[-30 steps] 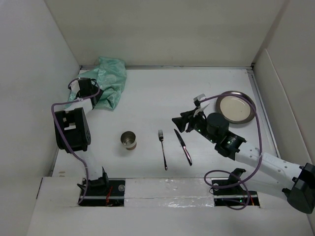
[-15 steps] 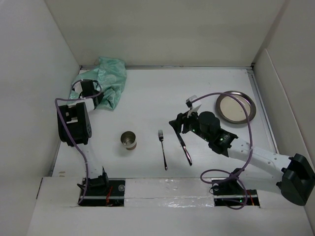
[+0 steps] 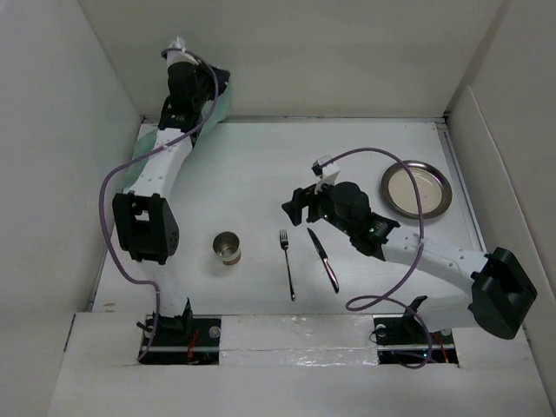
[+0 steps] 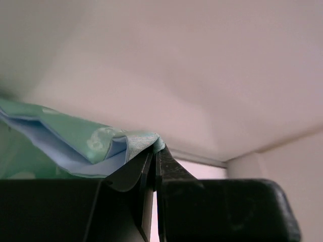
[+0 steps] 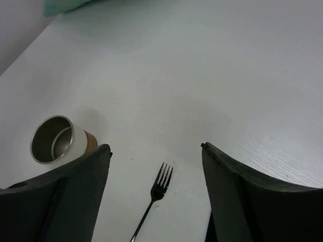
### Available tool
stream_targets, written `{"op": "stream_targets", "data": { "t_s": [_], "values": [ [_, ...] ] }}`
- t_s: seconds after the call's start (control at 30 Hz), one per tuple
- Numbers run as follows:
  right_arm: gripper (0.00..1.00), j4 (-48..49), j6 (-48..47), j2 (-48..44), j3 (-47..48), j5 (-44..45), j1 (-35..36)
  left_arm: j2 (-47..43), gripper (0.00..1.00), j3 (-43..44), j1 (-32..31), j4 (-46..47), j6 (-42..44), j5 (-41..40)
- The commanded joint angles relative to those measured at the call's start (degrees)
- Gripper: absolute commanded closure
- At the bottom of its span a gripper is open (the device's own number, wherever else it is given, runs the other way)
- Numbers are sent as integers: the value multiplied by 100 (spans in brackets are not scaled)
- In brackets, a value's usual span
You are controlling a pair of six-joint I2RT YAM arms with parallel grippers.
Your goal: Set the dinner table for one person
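My left gripper (image 3: pixel 215 85) is raised high by the back wall, shut on a fold of the green patterned cloth (image 3: pixel 225 104). The cloth hangs from it along the arm. In the left wrist view the cloth (image 4: pixel 75 141) is pinched at the fingertips (image 4: pixel 156 151). My right gripper (image 3: pixel 295 205) hovers open over the dinner table (image 3: pixel 261 165), just behind the fork (image 3: pixel 287 265). Through its wrist view the fork (image 5: pixel 157 191) lies between the spread fingers (image 5: pixel 156 148). The knife (image 3: pixel 323 259) lies right of the fork. A metal cup (image 3: pixel 228 248) stands left of the fork.
A round metal plate (image 3: pixel 415 188) sits at the right side of the table near the wall. White panels wall the table on the left, back and right. The cup (image 5: pixel 53 138) shows left of my right gripper's left finger.
The left gripper shut on the cloth and lifted it from the back-left corner up toward the back wall. The right gripper moved left from beside the plate and opened wider.
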Motion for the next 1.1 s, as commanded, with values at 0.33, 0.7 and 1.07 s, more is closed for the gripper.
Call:
{"op": "stream_targets", "data": {
  "t_s": [0.33,0.7,1.07],
  "values": [
    [0,663,176,996,1323,-93,59,-348,100,2354,-254,550,-220,1013],
    [0,496,193,1401,1456,207,-450,-48,100,3603,-404,542,61,661],
    [0,548,202,1673,1711,-285,-1461,-638,100,3575,-1406,1210,413,1074]
  ]
}}
